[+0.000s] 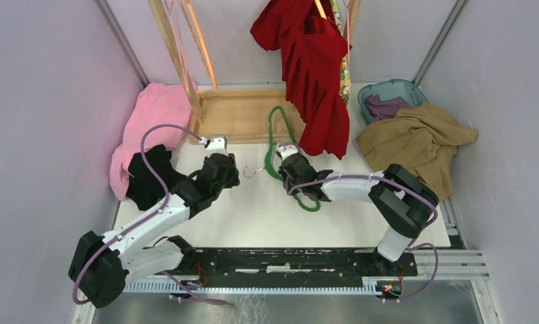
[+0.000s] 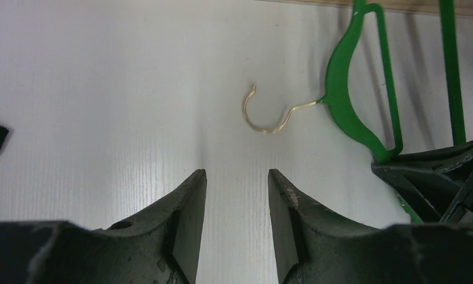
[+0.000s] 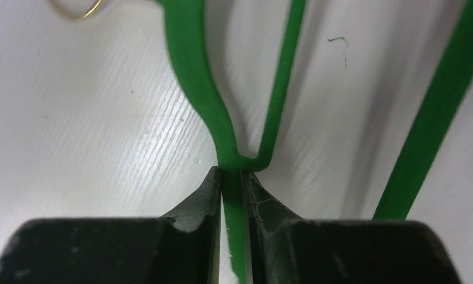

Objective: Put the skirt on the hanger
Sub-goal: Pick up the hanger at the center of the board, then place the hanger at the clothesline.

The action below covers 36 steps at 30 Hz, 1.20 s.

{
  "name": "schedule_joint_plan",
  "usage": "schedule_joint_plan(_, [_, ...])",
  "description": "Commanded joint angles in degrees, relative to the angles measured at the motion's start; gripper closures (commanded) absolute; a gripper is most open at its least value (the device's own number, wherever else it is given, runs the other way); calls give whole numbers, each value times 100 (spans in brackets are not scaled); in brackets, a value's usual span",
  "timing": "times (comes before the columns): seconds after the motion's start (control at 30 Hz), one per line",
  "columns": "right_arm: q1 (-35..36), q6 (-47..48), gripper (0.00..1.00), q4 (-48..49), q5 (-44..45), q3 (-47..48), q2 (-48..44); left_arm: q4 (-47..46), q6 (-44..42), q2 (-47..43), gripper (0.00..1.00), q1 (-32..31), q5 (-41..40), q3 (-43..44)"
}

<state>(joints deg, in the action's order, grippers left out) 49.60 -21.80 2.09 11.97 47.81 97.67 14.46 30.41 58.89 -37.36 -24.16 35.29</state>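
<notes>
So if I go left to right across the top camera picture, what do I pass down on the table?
pink cloth → left gripper → green hanger → tan garment

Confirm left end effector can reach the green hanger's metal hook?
Likely yes: the hook lies on the table straight ahead of the open left end effector, nothing between them.
</notes>
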Motion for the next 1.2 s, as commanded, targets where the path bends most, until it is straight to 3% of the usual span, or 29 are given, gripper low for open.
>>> schedule_joint_plan(0.0, [-179, -219, 87, 84, -373, -102, 211, -13, -17, -140, 50, -19, -237, 263])
schedule_joint_plan(0.13, [-220, -152, 99, 72, -580, -172, -259, 78, -1, -237, 50, -17, -226, 331])
schedule_joint_plan(0.5, [-927, -434, 99, -528, -2706, 578, -2111, 714, 61, -1016, 49, -17, -283, 846])
schedule_joint_plan(0.73, [-2026, -1504, 99, -328, -4463, 1251, -1977, 1149, 88, -1538, 48, -23, -390, 1111])
schedule_joint_plan(0.93, [-2788, -3645, 99, 2032, -5876, 1027, -1817, 1335, 101, -1738, 48, -17, -469, 1235])
schedule_joint_plan(1.17, [-2834, -6800, 99, 5418, -5875, 1594, -1038, 1447, 114, -1758, 48, -16, -501, 1285])
